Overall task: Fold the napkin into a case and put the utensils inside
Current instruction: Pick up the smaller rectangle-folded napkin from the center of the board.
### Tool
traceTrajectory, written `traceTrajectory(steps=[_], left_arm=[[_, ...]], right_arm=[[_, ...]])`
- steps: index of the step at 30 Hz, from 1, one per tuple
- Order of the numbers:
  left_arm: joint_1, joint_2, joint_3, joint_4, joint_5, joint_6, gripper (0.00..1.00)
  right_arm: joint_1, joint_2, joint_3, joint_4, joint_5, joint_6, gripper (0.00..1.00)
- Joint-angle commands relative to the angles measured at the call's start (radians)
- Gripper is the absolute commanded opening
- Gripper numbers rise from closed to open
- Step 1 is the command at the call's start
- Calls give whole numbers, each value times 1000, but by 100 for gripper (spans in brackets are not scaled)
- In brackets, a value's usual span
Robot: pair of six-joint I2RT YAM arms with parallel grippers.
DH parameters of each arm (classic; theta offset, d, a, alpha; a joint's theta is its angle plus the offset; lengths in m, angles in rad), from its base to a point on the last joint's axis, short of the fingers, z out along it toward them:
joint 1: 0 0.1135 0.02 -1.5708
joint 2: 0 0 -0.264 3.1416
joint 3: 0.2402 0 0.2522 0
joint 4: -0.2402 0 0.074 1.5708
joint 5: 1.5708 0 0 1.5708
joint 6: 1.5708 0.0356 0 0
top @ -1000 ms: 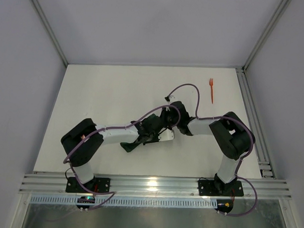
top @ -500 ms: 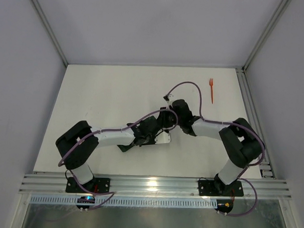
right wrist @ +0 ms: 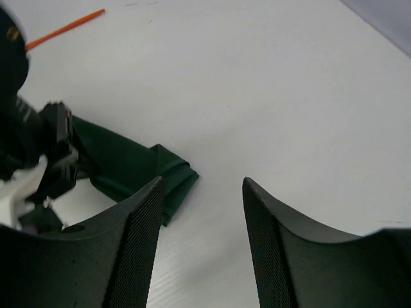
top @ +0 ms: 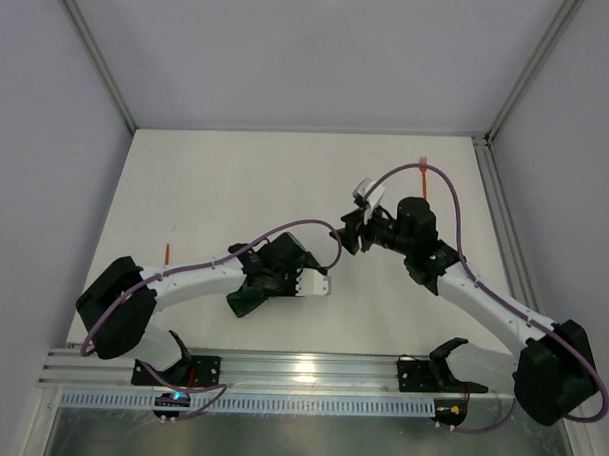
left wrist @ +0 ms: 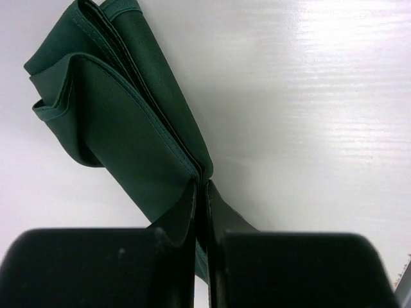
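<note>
White surface (top: 236, 186), grey walls around, aluminium rail (top: 300, 368) along the near edge.

Top view: my left gripper (top: 272, 285) is low, left of centre, down on the napkin (top: 244, 299). The napkin is a bunched dark green strip and my wrist hides part of it. My right gripper (top: 346, 232) hangs right of centre, apart from the cloth. The fork (top: 424, 164) lies far right near the back edge; a purple cable (top: 446, 193) crosses it and my right arm covers its lower part. The other orange utensil (top: 169, 253) lies far left beside my left forearm, well apart from the napkin.

Left wrist view: left gripper (left wrist: 202, 186) clamped on the napkin (left wrist: 128, 128), fingers pressed together with several cloth layers pinched between. The rest of the cloth fans away up-left in stacked folds.

Right wrist view: right gripper (right wrist: 202, 186) fingers spread wide, surface and the napkin's folded end visible between them. The napkin (right wrist: 128, 163) lies ahead-left, its folded end near the left finger; I can't tell whether they touch. The left gripper (right wrist: 61, 163) blocks the napkin's other end at the frame's left edge. The orange utensil (right wrist: 64, 29) sits in the top-left corner, well beyond the cloth; only a thin stem shows, type unclear.
</note>
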Motion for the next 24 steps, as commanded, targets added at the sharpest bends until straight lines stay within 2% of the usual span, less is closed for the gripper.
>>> traceTrajectory(steps=[1, 3, 4, 6, 7, 10, 12, 13, 17, 21, 24], left_arm=[[37, -64, -6, -50, 93, 45, 0], [50, -83, -7, -59, 108, 55, 0], [54, -89, -10, -60, 123, 59, 0], [61, -113, -15, -62, 134, 71, 0], [61, -121, -18, -72, 142, 78, 0], [66, -136, -21, -88, 140, 101, 0], [66, -127, -25, -89, 146, 104, 0], [66, -124, -24, -92, 149, 104, 0], [66, -117, -21, -89, 163, 98, 0], [67, -138, -35, -82, 180, 90, 0], [72, -152, -39, -88, 191, 90, 0]], right_arm=[[5, -151, -110, 69, -117, -383, 57], [14, -211, -154, -33, -175, -559, 57], [24, -222, -164, -68, -204, -706, 57], [50, -230, -197, -115, -209, -795, 62], [103, -215, -210, -108, -162, -842, 64], [180, -121, -228, -31, -77, -852, 64], [182, -61, -212, 40, -96, -841, 65], [188, 1, -198, 52, -103, -841, 75], [324, 100, -173, 114, -41, -882, 77], [362, 134, -291, 376, -28, -803, 78], [376, 114, -355, 502, 10, -751, 78]])
